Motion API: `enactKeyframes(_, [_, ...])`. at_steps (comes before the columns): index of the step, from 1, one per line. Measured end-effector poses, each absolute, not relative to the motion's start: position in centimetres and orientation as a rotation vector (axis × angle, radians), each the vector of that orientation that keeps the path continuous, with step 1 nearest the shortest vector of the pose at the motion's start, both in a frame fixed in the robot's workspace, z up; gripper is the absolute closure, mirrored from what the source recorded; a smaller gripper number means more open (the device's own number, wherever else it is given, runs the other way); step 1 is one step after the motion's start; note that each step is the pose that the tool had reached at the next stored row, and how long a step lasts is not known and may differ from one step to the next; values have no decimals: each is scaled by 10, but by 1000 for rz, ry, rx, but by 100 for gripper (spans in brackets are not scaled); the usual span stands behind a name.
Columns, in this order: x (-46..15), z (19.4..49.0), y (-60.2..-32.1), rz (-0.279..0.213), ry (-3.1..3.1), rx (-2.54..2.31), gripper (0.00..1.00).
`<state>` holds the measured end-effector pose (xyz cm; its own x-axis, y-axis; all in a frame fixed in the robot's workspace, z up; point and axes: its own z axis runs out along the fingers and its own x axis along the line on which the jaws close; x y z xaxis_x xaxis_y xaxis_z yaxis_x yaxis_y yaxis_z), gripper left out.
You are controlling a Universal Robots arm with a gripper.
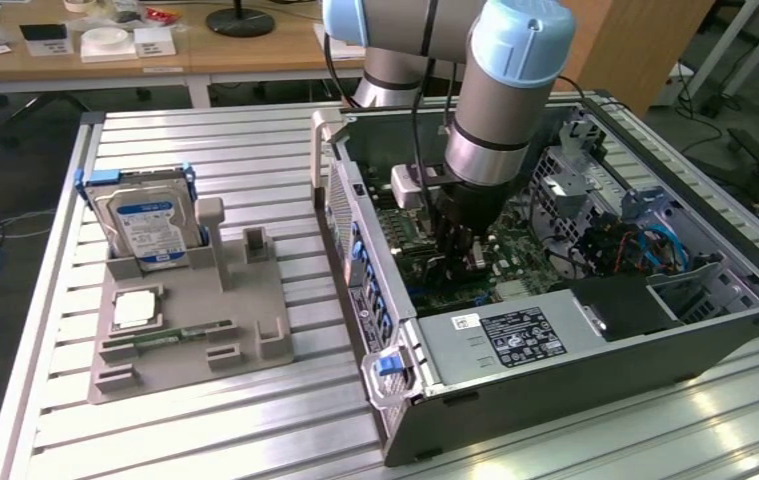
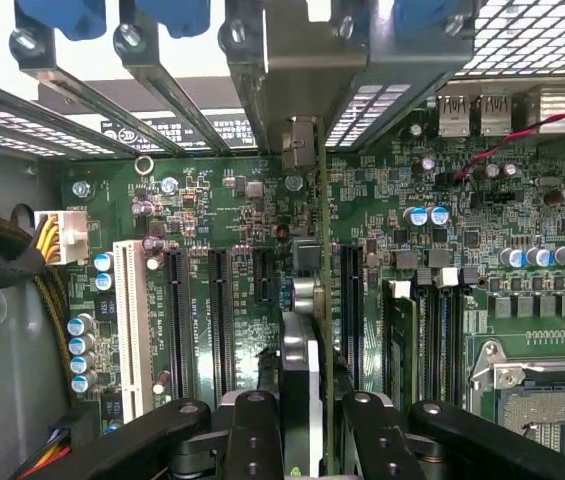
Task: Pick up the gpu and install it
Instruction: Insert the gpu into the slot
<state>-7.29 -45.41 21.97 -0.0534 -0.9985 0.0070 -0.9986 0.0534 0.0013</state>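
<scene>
Arm: the grey-and-blue robot arm (image 1: 506, 90) reaches down into the open grey metal computer case (image 1: 699, 330), which lies on its side on the slatted aluminium worktop (image 1: 219, 420).
Gripper: the black two-finger gripper (image 2: 302, 420) has its jaws partly closed – clamped on the gpu.
Gpu: the thin dark card with a silver end bracket (image 2: 300, 300) is seen edge-on, upright over the green motherboard (image 2: 232, 210), between the black expansion slots (image 2: 217, 320).
Tray: the grey parts holder (image 1: 192, 330) near the worktop's edge carries a silver hard drive in a blue frame (image 1: 146, 225).

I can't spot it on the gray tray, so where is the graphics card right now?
The gpu is held edge-on in the gripper, inside the open computer case at the exterior view's right, just above the motherboard slots.
</scene>
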Motion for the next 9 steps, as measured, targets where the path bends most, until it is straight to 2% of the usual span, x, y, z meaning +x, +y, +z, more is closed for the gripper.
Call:
enactKeyframes(3, [-73, 221, -454, 6, -2277, 2157, 71])
enactKeyframes(4, [-73, 224, -454, 6, -2276, 2157, 65])
enactKeyframes(9, [-73, 245, -454, 8, -2277, 2158, 65])
